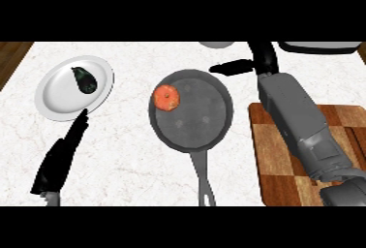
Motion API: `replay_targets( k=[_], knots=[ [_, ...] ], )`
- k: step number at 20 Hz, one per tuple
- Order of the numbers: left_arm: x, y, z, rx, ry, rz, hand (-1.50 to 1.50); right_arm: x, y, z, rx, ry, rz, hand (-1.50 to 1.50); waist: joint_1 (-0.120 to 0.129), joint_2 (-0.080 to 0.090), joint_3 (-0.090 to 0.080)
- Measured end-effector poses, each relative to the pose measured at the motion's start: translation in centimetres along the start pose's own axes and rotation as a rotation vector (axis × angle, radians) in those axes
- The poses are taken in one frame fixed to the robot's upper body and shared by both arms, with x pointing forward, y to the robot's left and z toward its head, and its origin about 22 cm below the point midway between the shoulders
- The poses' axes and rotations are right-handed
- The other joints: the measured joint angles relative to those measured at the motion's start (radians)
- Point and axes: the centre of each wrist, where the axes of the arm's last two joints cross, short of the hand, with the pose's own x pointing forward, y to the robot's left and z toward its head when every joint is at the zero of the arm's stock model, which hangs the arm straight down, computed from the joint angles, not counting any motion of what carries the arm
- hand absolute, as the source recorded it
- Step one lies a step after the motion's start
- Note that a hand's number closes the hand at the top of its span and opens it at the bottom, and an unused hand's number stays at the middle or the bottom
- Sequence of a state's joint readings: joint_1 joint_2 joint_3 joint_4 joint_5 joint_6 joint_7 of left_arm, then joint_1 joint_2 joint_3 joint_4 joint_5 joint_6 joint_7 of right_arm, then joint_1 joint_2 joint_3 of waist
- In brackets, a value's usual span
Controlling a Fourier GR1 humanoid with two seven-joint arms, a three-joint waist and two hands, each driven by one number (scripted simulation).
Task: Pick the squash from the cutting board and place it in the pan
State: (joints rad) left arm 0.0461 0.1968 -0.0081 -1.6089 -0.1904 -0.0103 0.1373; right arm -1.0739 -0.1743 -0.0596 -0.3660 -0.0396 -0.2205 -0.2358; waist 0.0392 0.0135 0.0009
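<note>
marble counter (129, 160): squash (167, 98) in pan (204, 121) near left rim; right hand (239, 65) beyond, fingers straight.

White marble counter (129, 160), plate (53, 99), pan (204, 121), cutting board (279, 160)

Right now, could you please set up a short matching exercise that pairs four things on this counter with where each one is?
Things:
1. squash
2. dark vegetable
3. cutting board
4. left hand

Places:
A. on the white plate
B. at the counter's right side, under the right forearm
C. inside the pan, near its left rim
D. at the lower left, fingers pointing toward the plate's edge

Pairs: 1-C, 2-A, 3-B, 4-D
</note>
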Motion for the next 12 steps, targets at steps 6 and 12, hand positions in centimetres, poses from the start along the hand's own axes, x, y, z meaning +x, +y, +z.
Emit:
replay_targets(
  k=[6,12],
  knots=[
    [-0.1,0.2,-0.4,0.005,0.0,-0.005,0.0,-2.7,-7.9,0.6,-0.03,-0.044,0.024,-1.5,-0.008,0.0,0.0],
    [0.1,0.3,-0.3,0.001,0.005,-0.005,0.0,-3.3,-15.6,1.7,-0.039,-0.057,0.039,-1.5,-0.004,0.002,0.001]
  ],
)
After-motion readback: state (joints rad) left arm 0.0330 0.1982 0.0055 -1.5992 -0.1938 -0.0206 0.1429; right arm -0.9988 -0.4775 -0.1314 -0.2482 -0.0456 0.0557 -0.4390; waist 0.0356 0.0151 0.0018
